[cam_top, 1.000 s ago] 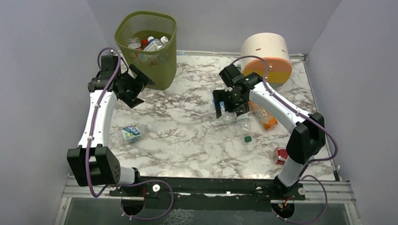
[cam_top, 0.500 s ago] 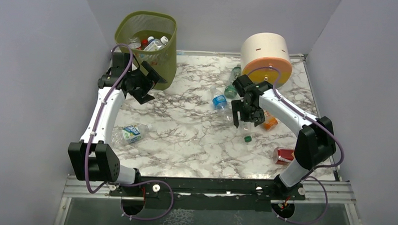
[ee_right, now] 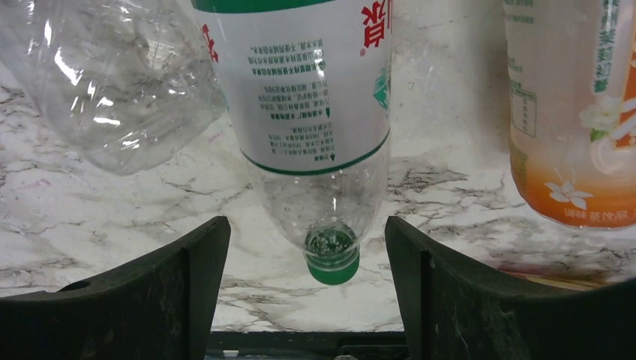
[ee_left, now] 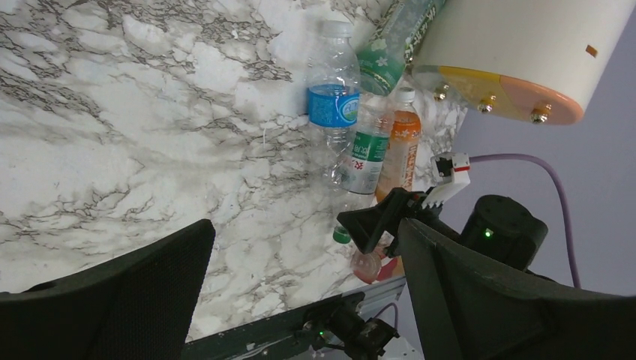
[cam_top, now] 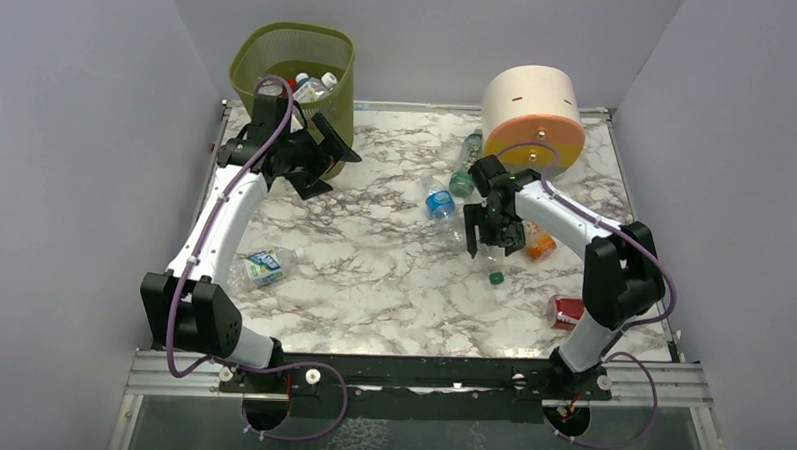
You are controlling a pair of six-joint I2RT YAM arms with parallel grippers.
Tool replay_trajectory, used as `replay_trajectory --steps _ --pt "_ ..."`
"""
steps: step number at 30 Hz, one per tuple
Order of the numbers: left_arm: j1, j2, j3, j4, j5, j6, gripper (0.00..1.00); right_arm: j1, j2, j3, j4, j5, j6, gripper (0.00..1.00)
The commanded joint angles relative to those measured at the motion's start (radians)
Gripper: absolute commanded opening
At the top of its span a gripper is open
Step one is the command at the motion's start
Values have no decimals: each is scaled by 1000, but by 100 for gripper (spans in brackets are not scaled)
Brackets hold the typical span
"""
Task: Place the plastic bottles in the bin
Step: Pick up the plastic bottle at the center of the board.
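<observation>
A clear plastic bottle with a white-and-green label lies on the marble table, and its green cap points at the near edge. My right gripper is open, its fingers on either side of the bottle's neck with a gap on both sides; from above it covers that bottle. Beside it lie an orange-filled bottle and a blue-label bottle. My left gripper stands open and empty in front of the olive mesh bin, which holds several bottles.
A cream cylinder with an orange face stands at the back right, with a green bottle against it. A red bottle lies near the right arm's base. A blue-and-green-label bottle lies at the left.
My right gripper moved right and nearer, from the blue-label bottle to the green-capped one, and its jaws narrowed. My left arm swung up and right along the bin's front.
</observation>
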Motion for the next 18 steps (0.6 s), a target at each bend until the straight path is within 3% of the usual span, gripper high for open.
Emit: replay_trajectory --steps 1,6,12,18 --pt "-20 9 38 -1 -17 -8 99 -16 46 -19 69 -36 -17 78" --pt "-35 16 54 -4 -9 -12 99 -26 65 -21 90 -50 -25 68" --pt "-67 24 67 -3 17 -18 99 -28 25 -29 74 -63 -30 44" --pt "-107 10 46 35 61 -36 99 -28 -48 24 15 -81 -45 39"
